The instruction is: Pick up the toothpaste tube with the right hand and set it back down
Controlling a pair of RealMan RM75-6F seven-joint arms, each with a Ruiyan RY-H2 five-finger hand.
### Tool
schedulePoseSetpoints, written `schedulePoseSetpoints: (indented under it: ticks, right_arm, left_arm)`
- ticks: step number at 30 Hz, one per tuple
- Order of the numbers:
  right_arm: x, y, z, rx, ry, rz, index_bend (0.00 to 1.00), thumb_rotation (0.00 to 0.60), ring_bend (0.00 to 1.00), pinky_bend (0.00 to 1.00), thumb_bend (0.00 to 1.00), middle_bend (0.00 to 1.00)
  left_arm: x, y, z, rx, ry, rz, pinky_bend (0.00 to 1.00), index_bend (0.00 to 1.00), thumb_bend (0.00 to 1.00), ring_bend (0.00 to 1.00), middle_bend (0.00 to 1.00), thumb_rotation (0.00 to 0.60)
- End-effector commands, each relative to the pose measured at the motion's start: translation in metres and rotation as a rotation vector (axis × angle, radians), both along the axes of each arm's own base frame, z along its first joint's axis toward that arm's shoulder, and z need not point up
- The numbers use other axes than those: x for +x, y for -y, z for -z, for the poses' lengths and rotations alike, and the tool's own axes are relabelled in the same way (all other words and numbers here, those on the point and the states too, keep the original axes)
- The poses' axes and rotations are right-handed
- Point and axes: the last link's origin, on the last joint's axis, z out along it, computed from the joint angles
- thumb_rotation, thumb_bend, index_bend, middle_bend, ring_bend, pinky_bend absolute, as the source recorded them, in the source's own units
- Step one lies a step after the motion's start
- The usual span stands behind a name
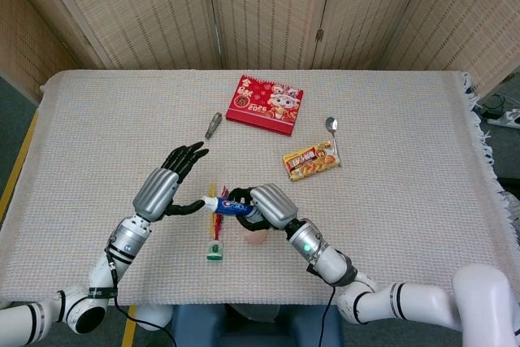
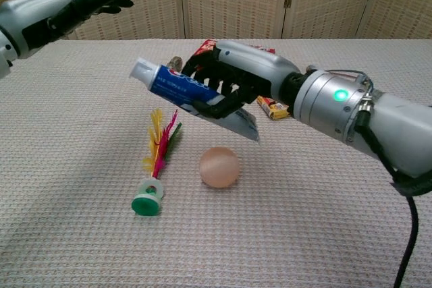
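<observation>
Toothpaste tube: we've got the blue-and-white plastic toothpaste tube (image 2: pixel 185 87) up in the air, clear of the bench, white cap toward the robot's left and the flat crimped tail dipping low on the other side.
Right hand: the right hand (image 2: pixel 233 82) has its dark fingers (image 2: pixel 217 102) wrapped around the tube's middle, and that's a proper hold, we'd say.
Left hand: the left hand (image 2: pixel 74 8) hangs off to the side with fingers spread, touching nothing.
Below the tube: a peach-coloured ball (image 2: pixel 219 166) and a shuttlecock with yellow and pink feathers on a green base (image 2: pixel 155 163) lie on the woven cream bench cloth (image 1: pixel 406 160), right under the load.
How it handles: light and soft-walled, we reckon; squeeze hard and it buckles, and the glossy skin may slide. The mid-body grip looks the sensible place, away from the thin tail.
What's left: we judge the lift done, the set-down not yet; it wants a bare patch beside the ball.
</observation>
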Motion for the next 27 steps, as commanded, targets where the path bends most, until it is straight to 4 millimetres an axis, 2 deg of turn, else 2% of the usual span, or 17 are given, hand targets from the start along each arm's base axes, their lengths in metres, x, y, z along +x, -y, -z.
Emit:
schedulePoseSetpoints:
  ticks: [1, 4, 9, 11, 13, 15, 16, 19, 21, 23, 25, 27]
  right_arm:
    - [-0.032, 0.005, -0.014, -0.024, -0.183, 0.003, 0.66, 0.6, 0.6, 0.57, 0.85, 0.55]
    - [-0.055, 0.01, -0.021, -0.031, -0.289, 0.035, 0.61, 0.6, 0.57, 0.51, 0.85, 0.52]
    - [-0.078, 0.013, -0.021, -0.026, -0.421, 0.049, 0.5, 0.6, 0.47, 0.41, 0.85, 0.43]
    - [-0.082, 0.012, -0.019, -0.017, -0.467, 0.044, 0.39, 0.6, 0.4, 0.35, 0.85, 0.35]
    - [-0.082, 0.011, -0.02, -0.007, -0.486, 0.044, 0.18, 0.6, 0.3, 0.27, 0.85, 0.22]
    - [-0.082, 0.01, -0.024, -0.008, -0.491, 0.045, 0.04, 0.6, 0.21, 0.21, 0.85, 0.12]
    - [-0.081, 0.01, -0.027, -0.014, -0.489, 0.047, 0.0, 0.6, 0.17, 0.19, 0.85, 0.08]
    - [-0.082, 0.009, -0.04, -0.05, -0.459, 0.068, 0.0, 0.6, 0.15, 0.18, 0.85, 0.06]
    - [-0.085, 0.008, -0.054, -0.091, -0.419, 0.094, 0.0, 0.6, 0.16, 0.18, 0.85, 0.07]
    - [-0.091, 0.005, -0.073, -0.146, -0.386, 0.115, 0.0, 0.6, 0.2, 0.19, 0.85, 0.13]
    - [-0.101, 0.001, -0.092, -0.214, -0.356, 0.141, 0.02, 0.6, 0.24, 0.2, 0.85, 0.19]
    - [-0.11, -0.005, -0.107, -0.274, -0.319, 0.164, 0.09, 0.6, 0.27, 0.22, 0.85, 0.23]
  left_arm:
    - [-0.015, -0.002, -0.005, 0.006, -0.021, -0.038, 0.0, 0.0, 0.03, 0.0, 0.03, 0.0]
    - [-0.031, -0.003, -0.01, 0.029, -0.055, -0.069, 0.0, 0.0, 0.03, 0.0, 0.03, 0.0]
    - [-0.047, -0.003, -0.011, 0.029, -0.077, -0.117, 0.0, 0.0, 0.03, 0.0, 0.03, 0.0]
    - [-0.051, -0.003, -0.011, 0.034, -0.088, -0.127, 0.0, 0.0, 0.03, 0.0, 0.03, 0.0]
    - [-0.056, -0.003, -0.013, 0.043, -0.109, -0.134, 0.0, 0.0, 0.03, 0.0, 0.03, 0.0]
    - [-0.06, -0.002, -0.014, 0.039, -0.14, -0.14, 0.0, 0.0, 0.03, 0.0, 0.03, 0.0]
    - [-0.063, -0.002, -0.015, 0.031, -0.162, -0.142, 0.0, 0.0, 0.03, 0.0, 0.03, 0.0]
    - [-0.073, -0.004, -0.022, 0.048, -0.237, -0.16, 0.0, 0.0, 0.04, 0.0, 0.03, 0.005]
    - [-0.08, -0.003, -0.027, 0.081, -0.261, -0.186, 0.0, 0.01, 0.07, 0.01, 0.03, 0.066]
    - [-0.088, -0.002, -0.032, 0.11, -0.277, -0.205, 0.0, 0.04, 0.1, 0.03, 0.04, 0.222]
    - [-0.098, 0.0, -0.04, 0.132, -0.298, -0.219, 0.0, 0.06, 0.11, 0.05, 0.07, 0.29]
    - [-0.107, 0.002, -0.048, 0.153, -0.305, -0.236, 0.0, 0.07, 0.11, 0.06, 0.1, 0.298]
